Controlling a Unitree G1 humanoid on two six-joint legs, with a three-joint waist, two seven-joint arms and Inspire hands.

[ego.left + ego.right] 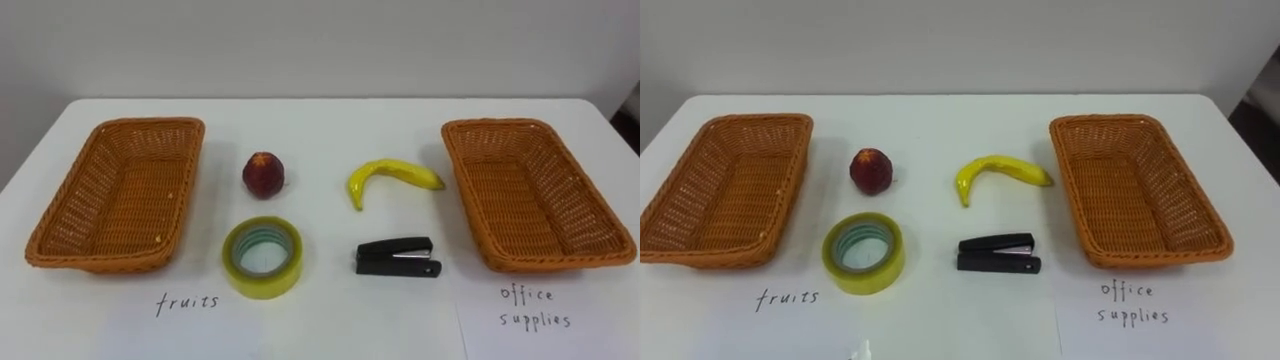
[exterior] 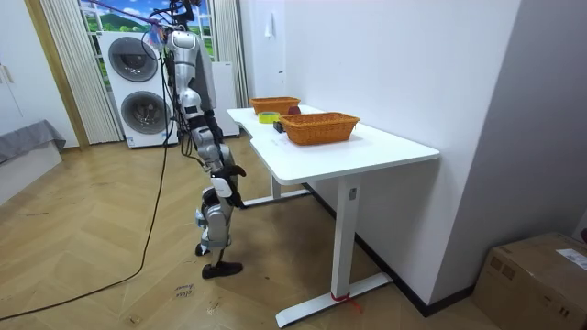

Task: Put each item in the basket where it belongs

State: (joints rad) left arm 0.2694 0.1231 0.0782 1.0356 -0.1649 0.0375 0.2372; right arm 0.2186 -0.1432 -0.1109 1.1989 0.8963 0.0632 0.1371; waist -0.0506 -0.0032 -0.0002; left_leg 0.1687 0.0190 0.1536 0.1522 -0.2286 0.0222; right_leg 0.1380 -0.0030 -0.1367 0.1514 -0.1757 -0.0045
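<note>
Between two brown wicker baskets on a white table lie a red round fruit [image 1: 263, 173], a yellow banana [image 1: 385, 175], a yellowish tape roll [image 1: 262, 257] and a black stapler [image 1: 397, 256]. The left basket [image 1: 120, 190] and the right basket [image 1: 525, 190] hold nothing. In the room view I stand at the table's long side. My right hand [image 2: 236, 171] and my left hand [image 2: 235, 198] hang low by my body, below the tabletop.
A handwritten paper label [image 1: 187, 302] lies in front of the left basket and another paper label [image 1: 535, 307] in front of the right one. The wall runs behind the table [image 1: 320, 125]. Two stacked washing machines [image 2: 138, 78] stand behind me.
</note>
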